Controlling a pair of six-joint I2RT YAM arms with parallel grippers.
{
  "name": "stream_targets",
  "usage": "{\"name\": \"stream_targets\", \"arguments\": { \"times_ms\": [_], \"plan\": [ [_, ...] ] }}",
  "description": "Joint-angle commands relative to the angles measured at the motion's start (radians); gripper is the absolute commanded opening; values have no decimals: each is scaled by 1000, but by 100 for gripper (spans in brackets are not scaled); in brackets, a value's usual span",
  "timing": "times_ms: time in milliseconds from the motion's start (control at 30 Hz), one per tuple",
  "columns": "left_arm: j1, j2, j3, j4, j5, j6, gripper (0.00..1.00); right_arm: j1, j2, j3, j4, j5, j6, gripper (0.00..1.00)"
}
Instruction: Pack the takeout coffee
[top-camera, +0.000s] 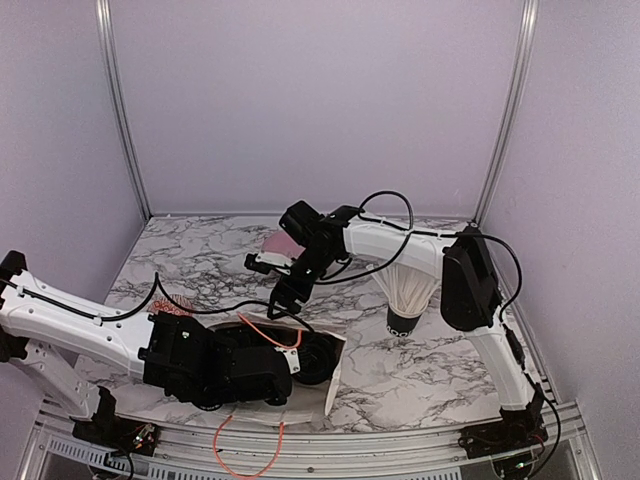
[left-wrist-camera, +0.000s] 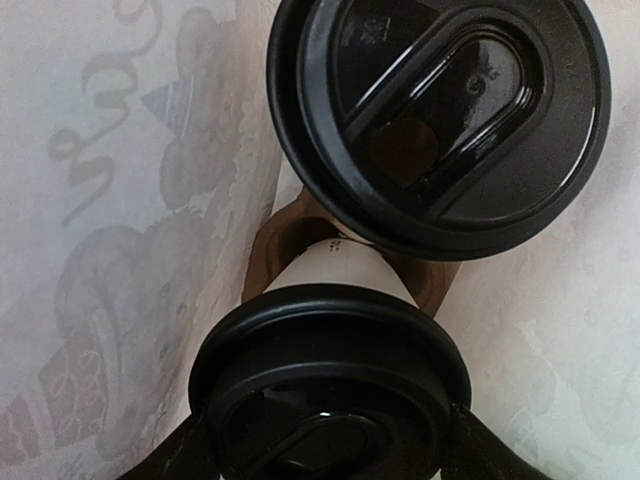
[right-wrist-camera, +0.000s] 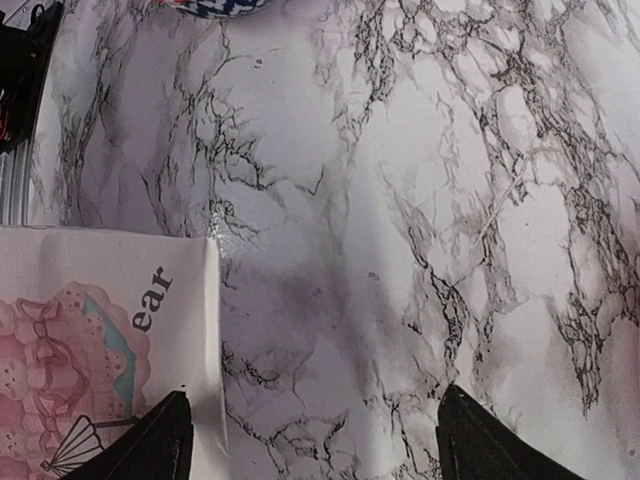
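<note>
Two white takeout cups with black lids stand in a brown cardboard carrier (left-wrist-camera: 285, 235) inside a white printed paper bag (left-wrist-camera: 120, 200). The far cup's lid (left-wrist-camera: 440, 110) fills the top of the left wrist view. My left gripper (left-wrist-camera: 325, 450) reaches into the bag (top-camera: 335, 385) and is shut on the near cup (left-wrist-camera: 335, 270), one finger on each side just under its lid. One lid (top-camera: 316, 360) shows at the bag's mouth. My right gripper (right-wrist-camera: 315, 440) is open and empty above the marble table, its left finger (right-wrist-camera: 150, 445) over the bag's edge (right-wrist-camera: 90, 330). It also shows in the top view (top-camera: 283, 300).
A black cup (top-camera: 403, 322) with white straws stands at centre right, partly behind the right arm. A pink item (top-camera: 280, 243) lies behind the right gripper. An orange cord (top-camera: 250, 455) loops over the table's front edge. Pale lavender walls enclose the table.
</note>
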Motion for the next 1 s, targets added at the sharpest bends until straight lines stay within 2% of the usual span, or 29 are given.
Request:
{"name": "stream_targets", "arguments": {
  "times_ms": [0, 200, 367, 733, 867, 967],
  "plan": [
    [16, -11, -26, 11, 6, 5, 45, 28, 31, -13, -36, -29, -15, 81],
    [20, -2, -32, 18, 13, 4, 45, 36, 34, -11, -44, -51, -22, 82],
    [20, -34, 29, -45, 87, -16, 45, 45, 29, -6, -60, -65, -36, 81],
    [66, -16, 96, -208, 372, -69, 45, 41, 25, 0, -102, -133, -59, 84],
    [79, -7, 111, -228, 465, -85, 45, 33, 4, 9, -100, -29, -67, 85],
    [84, -4, 133, -241, 508, -91, 45, 15, -20, 35, -84, 160, -82, 86]
  ]
}}
